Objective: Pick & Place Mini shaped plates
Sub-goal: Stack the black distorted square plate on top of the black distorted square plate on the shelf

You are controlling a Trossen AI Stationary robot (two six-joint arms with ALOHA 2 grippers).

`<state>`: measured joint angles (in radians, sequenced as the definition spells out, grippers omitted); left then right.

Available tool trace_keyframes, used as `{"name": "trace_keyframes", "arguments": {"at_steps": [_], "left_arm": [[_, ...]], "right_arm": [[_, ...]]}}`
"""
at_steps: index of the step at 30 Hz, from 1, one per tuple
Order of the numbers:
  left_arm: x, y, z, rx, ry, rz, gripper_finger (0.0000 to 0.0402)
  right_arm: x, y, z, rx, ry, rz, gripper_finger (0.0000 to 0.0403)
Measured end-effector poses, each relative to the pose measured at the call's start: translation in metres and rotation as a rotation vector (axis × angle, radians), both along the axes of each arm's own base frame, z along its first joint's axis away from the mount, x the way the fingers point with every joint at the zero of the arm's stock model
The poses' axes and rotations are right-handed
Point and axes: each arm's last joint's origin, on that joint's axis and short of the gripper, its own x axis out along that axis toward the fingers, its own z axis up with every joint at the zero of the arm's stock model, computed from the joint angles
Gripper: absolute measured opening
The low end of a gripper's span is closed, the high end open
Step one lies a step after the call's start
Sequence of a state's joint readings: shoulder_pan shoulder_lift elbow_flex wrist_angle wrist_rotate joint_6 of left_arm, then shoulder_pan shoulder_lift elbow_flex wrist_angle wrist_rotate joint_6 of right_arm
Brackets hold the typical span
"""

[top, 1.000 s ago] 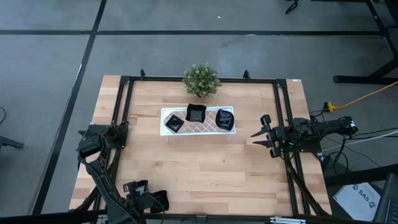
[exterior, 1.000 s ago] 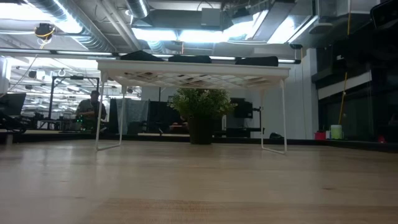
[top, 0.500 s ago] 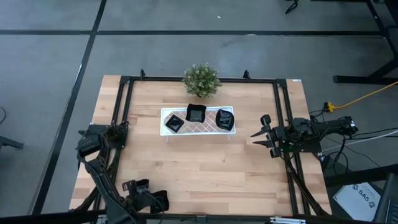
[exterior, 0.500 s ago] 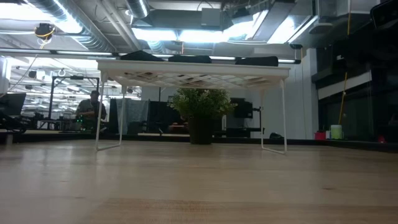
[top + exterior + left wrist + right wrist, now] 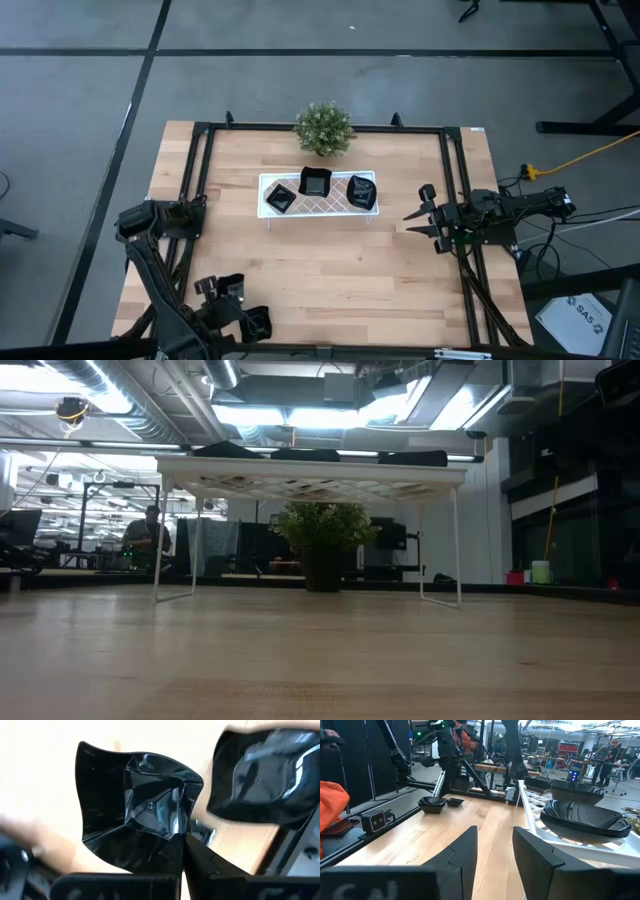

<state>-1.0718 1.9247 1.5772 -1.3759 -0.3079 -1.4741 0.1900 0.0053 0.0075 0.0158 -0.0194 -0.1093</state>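
tray (image 5: 318, 208): table (image 5: 330, 270) centre, three plates (image 5: 315, 182) on it | plant (image 5: 323, 127): behind tray

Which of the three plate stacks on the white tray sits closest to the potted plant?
The middle stack, set toward the tray's plant-side edge.

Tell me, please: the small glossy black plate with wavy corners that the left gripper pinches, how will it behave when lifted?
The small glossy black plate with wavy corners looks thin and moulded, so probably light and fairly stiff. Its shiny surface may be slippery. The left gripper pinches only one edge, so it could tilt or slip.
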Motion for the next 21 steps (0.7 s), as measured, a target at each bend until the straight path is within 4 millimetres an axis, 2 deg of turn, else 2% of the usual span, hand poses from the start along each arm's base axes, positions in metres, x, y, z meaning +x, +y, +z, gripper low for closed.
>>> {"name": "trace_keyframes", "arguments": {"at_steps": [13,21], "left_arm": [[0.003,0.025,0.050,0.157,-0.333,-0.230,0.0002],[0.013,0.051,0.077,0.323,-0.393,-0.400,0.0002]], "right_arm": [[0.000,0.000,0.000,0.000,0.000,0.000,0.0124],[0.000,0.000,0.000,0.000,0.000,0.000,0.0124]]}}
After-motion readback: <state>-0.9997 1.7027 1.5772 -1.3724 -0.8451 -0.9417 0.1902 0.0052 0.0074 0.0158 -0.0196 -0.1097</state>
